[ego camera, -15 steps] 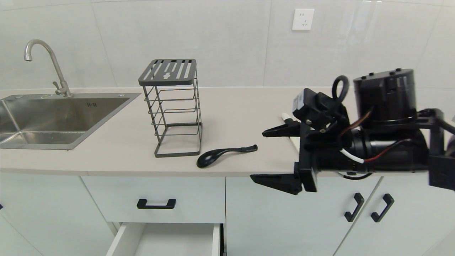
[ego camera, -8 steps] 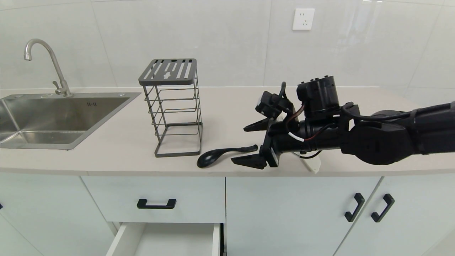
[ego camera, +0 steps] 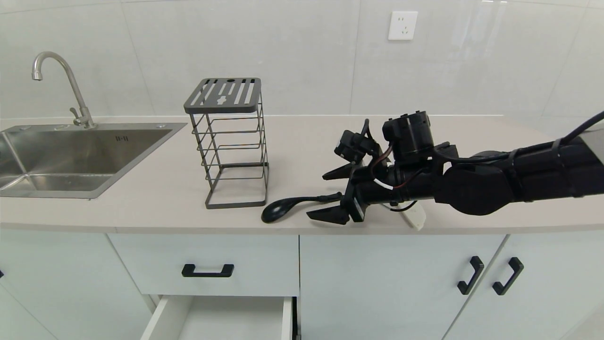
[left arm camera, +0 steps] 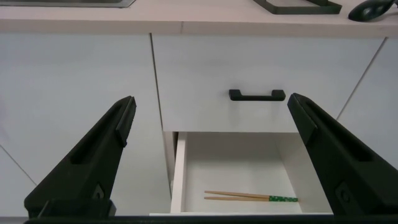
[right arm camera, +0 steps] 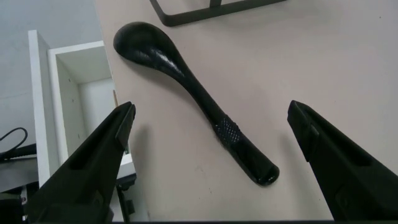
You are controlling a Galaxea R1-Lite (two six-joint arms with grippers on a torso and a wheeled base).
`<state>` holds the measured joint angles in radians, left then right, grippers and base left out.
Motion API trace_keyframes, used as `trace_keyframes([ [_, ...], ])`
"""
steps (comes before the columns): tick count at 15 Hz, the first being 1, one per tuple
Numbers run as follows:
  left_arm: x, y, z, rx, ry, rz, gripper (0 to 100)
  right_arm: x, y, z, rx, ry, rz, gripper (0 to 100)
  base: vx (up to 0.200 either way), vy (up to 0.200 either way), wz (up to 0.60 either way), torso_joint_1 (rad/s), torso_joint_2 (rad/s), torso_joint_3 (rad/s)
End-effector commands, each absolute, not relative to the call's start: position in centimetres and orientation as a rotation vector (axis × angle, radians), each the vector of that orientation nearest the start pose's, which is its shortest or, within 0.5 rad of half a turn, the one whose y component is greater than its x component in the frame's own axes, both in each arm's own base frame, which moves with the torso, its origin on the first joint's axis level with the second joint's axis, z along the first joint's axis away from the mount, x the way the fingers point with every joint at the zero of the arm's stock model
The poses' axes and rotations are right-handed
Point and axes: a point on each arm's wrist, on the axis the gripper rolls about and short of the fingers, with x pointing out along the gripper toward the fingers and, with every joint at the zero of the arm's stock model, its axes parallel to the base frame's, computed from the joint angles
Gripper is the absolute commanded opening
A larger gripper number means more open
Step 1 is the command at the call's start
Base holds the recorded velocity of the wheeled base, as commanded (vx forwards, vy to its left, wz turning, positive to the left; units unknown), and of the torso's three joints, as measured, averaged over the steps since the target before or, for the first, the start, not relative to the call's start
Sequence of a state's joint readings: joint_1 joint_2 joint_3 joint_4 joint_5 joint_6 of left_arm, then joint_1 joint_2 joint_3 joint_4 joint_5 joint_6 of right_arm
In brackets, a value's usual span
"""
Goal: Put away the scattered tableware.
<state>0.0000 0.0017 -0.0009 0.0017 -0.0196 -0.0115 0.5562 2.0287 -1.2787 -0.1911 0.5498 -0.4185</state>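
One black spoon point(ego camera: 283, 206) on countertop point(ego camera: 306, 141), handle end between widely parted fingers of right gripper point(ego camera: 318, 196). Left gripper point(left arm camera: 211, 102), also spread wide, faces open drawer point(left arm camera: 180, 168) containing chopsticks point(left arm camera: 249, 197).

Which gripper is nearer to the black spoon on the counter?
Right. The right gripper is open, with the black spoon handle between its fingers over the counter. The left gripper is facing the open drawer, far from the spoon.
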Motion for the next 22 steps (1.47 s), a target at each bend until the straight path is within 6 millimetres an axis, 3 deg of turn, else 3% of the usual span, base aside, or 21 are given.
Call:
trace_keyframes([
  [1, -2.3, 0.0, 7.5, -0.012, 0.005, -0.020, 100, 33.3, 22.2, 14.8, -0.361, 0.357, 1.202, 100, 0.000, 0.000, 0.00, 0.000, 0.00, 0.000],
  [8, -2.3, 0.0, 7.6, -0.012, 0.003, -0.020, 100, 34.0, 22.7, 14.7, -0.361, 0.348, 1.203, 100, 0.000, 0.000, 0.00, 0.000, 0.00, 0.000],
  [12, -2.3, 0.0, 7.6, -0.012, 0.003, -0.018, 100, 34.2, 23.4, 13.5, -0.360, 0.373, 1.217, 100, 0.000, 0.000, 0.00, 0.000, 0.00, 0.000],
  [20, -2.3, 0.0, 7.5, -0.012, 0.005, -0.020, 100, 35.3, 24.4, 13.7, -0.347, 0.404, 1.236, 100, 0.000, 0.000, 0.00, 0.000, 0.00, 0.000],
  [21, -2.3, 0.0, 7.6, -0.012, 0.003, -0.018, 100, 35.3, 24.5, 13.8, -0.347, 0.399, 1.236, 0, 0.000, 0.000, 0.00, 0.000, 0.00, 0.000],
  [22, -2.3, 0.0, 7.6, -0.012, 0.003, -0.020, 100, 35.4, 24.5, 13.8, -0.347, 0.404, 1.236, 0, 0.000, 0.000, 0.00, 0.000, 0.00, 0.000],
])
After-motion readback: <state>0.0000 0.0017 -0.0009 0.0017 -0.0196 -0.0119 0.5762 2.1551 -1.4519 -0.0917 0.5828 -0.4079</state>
